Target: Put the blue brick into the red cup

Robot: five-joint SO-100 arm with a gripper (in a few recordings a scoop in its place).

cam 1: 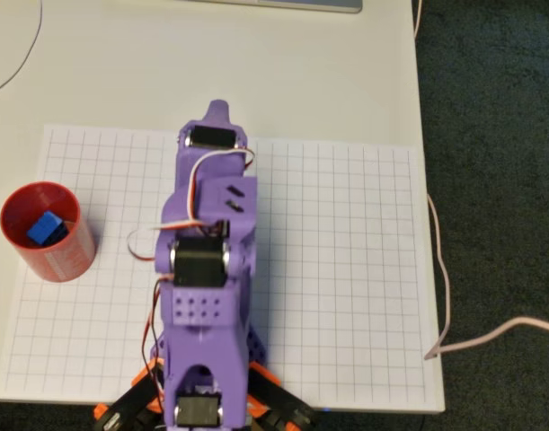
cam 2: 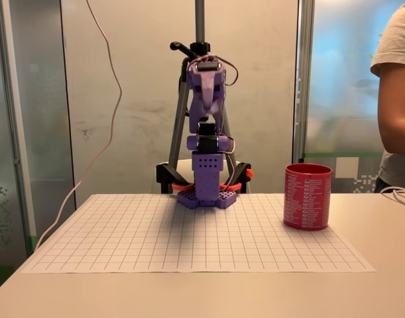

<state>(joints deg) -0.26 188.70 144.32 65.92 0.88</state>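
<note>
The white table [cam 1: 346, 81] carries a sheet of gridded paper [cam 1: 346, 269] that covers most of its near part in the overhead view and spreads toward the camera in the fixed view; on the paper's lower edge in the overhead view stands the purple arm [cam 1: 207, 269], bolted to an orange-and-black base and folded up on itself, its upper links stacked above the base and thin white, red and black wires looping along its side; in the fixed view the same arm [cam 2: 207, 139] rises straight up at the far edge of the grid with a tripod behind it; the gripper [cam 1: 218, 115] sits at the arm's top end in the overhead view, pointing away from the base, and whether its jaws are parted or closed I cannot tell from either picture; a person in a light shirt stands at the right edge of the fixed view, well apart from the arm; the red cup [cam 1: 48, 232] stands upright on the grid's left edge in the overhead view, well to the left of the gripper and clear of the arm; in the fixed view the cup [cam 2: 307, 197] is to the arm's right; the blue brick [cam 1: 46, 228] lies inside the cup, tilted against its inner wall.
</note>
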